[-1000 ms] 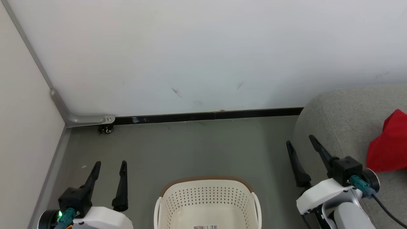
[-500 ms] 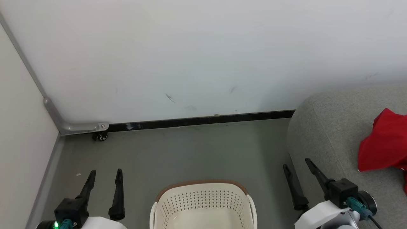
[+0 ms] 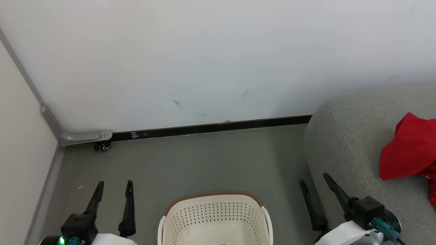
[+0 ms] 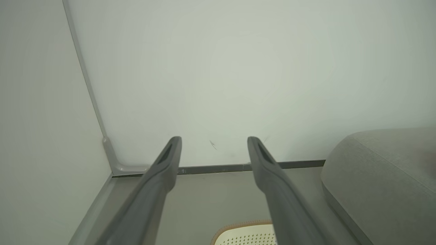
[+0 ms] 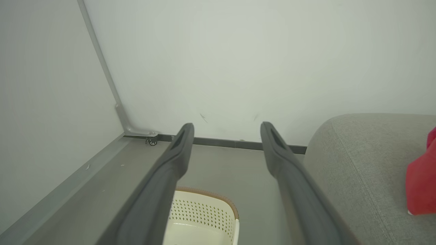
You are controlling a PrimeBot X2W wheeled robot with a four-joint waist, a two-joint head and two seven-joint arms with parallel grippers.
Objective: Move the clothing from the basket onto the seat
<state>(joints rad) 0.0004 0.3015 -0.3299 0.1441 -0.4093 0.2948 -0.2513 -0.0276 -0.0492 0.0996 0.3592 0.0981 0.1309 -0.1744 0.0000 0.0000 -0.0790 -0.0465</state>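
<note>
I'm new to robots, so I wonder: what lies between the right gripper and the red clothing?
Just bare grey upholstery of the seat lies between the right gripper and the red clothing, as the head view shows.

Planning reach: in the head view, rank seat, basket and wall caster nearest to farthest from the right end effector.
From the right end effector:
1. seat, immediately right.
2. basket, lower left.
3. caster, far left, at the wall.

floor [image 3: 204, 160]: grey, seen across the middle of the frame.
on floor: basket [image 3: 213, 212] is set at bottom centre; seat [image 3: 344, 149] at right.
on seat: red clothing [image 3: 405, 153] is laid at the right edge, possibly several pieces.
</note>
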